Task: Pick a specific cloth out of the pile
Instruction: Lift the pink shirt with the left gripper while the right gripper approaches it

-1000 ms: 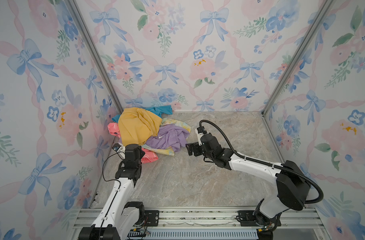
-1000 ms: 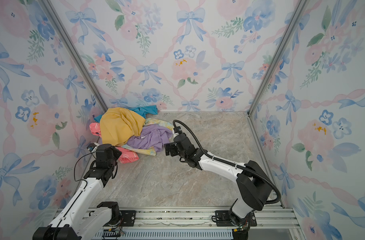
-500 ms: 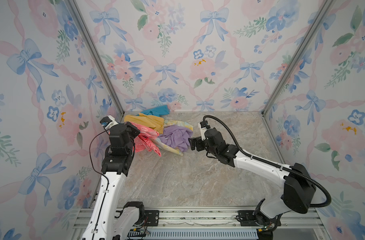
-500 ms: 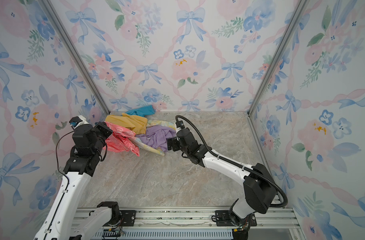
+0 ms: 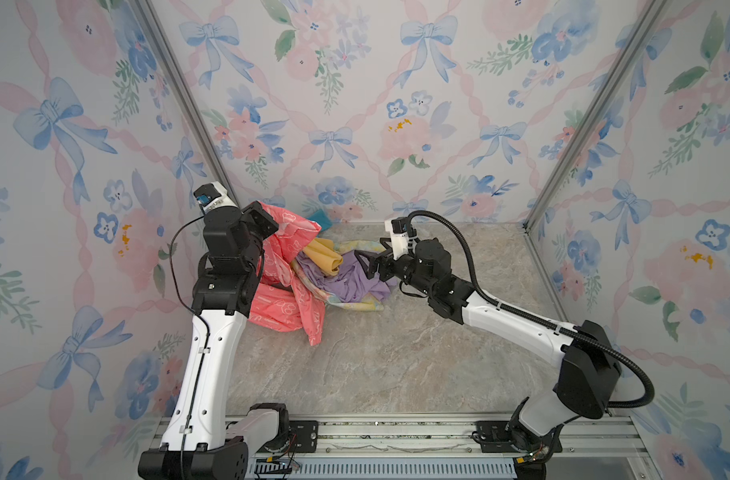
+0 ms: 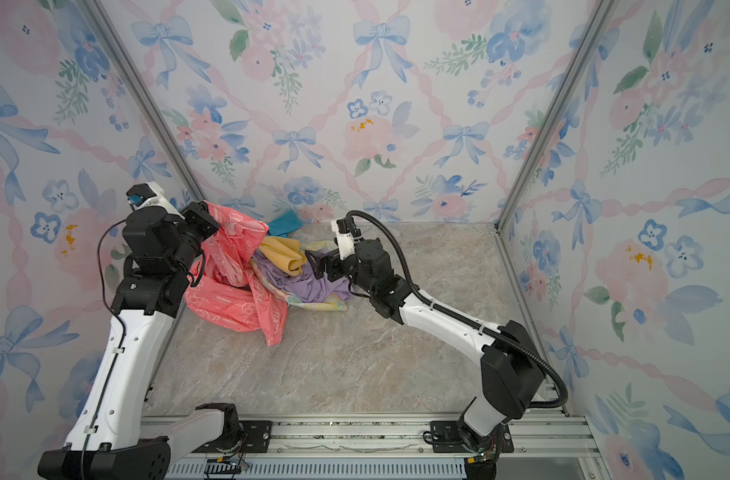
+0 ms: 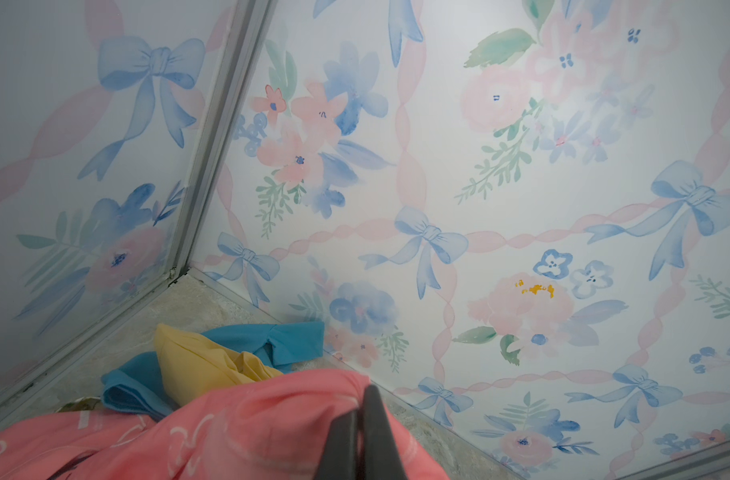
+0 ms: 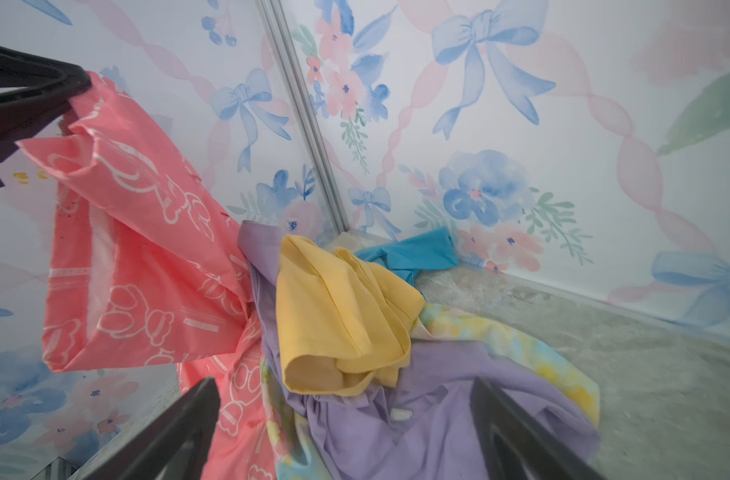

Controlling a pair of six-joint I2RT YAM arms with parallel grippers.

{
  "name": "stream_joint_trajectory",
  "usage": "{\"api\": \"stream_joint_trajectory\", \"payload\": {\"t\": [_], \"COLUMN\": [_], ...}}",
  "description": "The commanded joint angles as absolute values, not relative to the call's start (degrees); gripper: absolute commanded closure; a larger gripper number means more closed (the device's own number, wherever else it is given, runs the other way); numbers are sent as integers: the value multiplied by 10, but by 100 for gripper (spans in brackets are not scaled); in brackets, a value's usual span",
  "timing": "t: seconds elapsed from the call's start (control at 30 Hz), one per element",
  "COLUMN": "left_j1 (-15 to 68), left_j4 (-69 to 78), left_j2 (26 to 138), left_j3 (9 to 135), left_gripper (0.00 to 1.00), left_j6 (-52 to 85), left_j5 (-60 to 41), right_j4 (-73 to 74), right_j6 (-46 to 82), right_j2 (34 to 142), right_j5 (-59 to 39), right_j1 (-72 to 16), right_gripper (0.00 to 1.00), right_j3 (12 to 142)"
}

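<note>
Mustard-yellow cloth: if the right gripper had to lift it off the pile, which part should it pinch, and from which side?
Probably the rolled fold of the mustard-yellow cloth that bulges up over the lilac garment. Come from the side of the open right gripper: that fold faces it, raised and uncovered, while the cloth's other end runs in against the coral-pink cloth.

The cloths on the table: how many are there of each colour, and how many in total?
coral-pink cloth: 1
mustard-yellow cloth: 1
lilac cloth: 1
teal-blue cloth: 1
pastel tie-dye cloth: 1
Total clearly visible: 5
</note>
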State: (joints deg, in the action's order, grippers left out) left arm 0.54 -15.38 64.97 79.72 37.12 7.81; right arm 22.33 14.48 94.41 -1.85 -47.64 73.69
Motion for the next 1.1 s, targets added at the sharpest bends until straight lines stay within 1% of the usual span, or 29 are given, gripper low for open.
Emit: {"api": "stream_joint_trajectory", "payload": {"t": [0.0,0.13,0.23,0.47,0.63,0.9,1.07], "left_j1": [3,2,2,2,2,2,2], "left_j4": [-87,-88,-88,-88,-87,-87,-86], "left_j2": [638,637,638,645,653,680,692], "left_j3": [802,784,777,779,780,790,794], "left_gripper": [100,100,100,100,100,100,100], "left_j6": [344,336,336,339,339,338,344], "left_j5": [67,56,52,48,48,54,47], "right_j4": [319,367,429,524,529,502,471], "right_j6": [100,92,61,87,95,82,72], "right_j2": [1008,1080,1133,1235,1287,1322,1351], "right_j5": [-62,-93,-82,-85,-93,-110,-109], "right_j1": [-516,-529,-541,-544,-551,-569,-581], "right_gripper": [3,3,3,3,3,3,3], "right_j3": [789,834,853,925,975,1019,1068]}}
